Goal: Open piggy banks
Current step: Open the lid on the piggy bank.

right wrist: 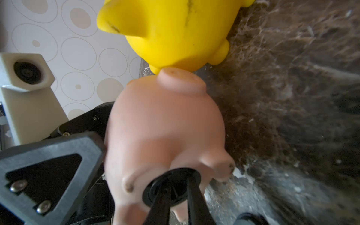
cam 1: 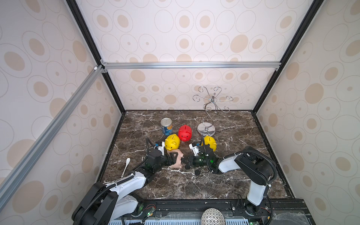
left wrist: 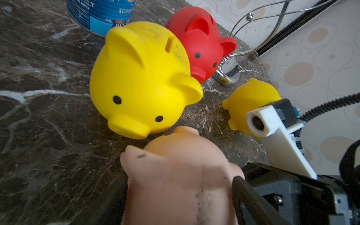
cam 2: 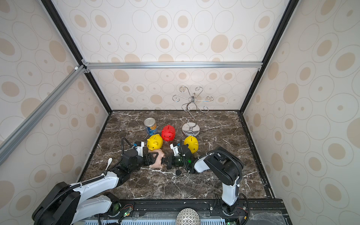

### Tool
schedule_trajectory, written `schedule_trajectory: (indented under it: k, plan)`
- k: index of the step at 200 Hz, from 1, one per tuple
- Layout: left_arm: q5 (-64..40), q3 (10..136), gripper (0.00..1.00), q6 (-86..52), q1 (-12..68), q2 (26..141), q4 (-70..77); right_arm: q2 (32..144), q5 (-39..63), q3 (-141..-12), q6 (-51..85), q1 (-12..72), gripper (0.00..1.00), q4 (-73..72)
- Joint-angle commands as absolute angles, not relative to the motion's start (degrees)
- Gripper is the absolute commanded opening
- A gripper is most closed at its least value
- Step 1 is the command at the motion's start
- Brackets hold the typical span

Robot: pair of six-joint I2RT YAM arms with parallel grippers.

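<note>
Left gripper (cam 1: 173, 159) clasping pale pink plastic pig (left wrist: 175, 175), snout toward nearest of two yellow pigs (cam 1: 172, 142); right gripper (right wrist: 178, 183) closing on black plug (right wrist: 153, 192)

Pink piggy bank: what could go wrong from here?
The right gripper has only a thin rib of the black plug to pinch; it may slip off. The left gripper holds the pink piggy bank sideways; pulling could twist it loose. Its snout seems to touch the yellow piggy bank, which might get shoved.
</note>
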State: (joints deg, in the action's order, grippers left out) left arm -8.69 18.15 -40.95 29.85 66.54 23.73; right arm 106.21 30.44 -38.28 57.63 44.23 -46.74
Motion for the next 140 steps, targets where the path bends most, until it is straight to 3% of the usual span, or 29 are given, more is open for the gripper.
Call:
schedule_trajectory:
  k: [1,41,76,140]
  plan:
    - [-8.02,18.98,0.83,-41.04,30.43,67.8,21.42,106.75,31.02,-38.97,59.24,44.59,0.18,-49.22]
    - [-9.09,18.34,0.83,-40.96,30.75,69.0,23.33,107.72,32.49,-39.39,58.34,44.63,0.19,-51.41]
    - [-11.6,18.2,0.83,-40.3,30.76,70.39,24.59,111.5,35.62,-40.12,58.65,44.54,0.12,-59.42]
    - [-11.79,17.57,0.82,-40.02,30.93,70.09,24.12,111.09,33.31,-40.08,57.03,44.46,0.01,-58.18]
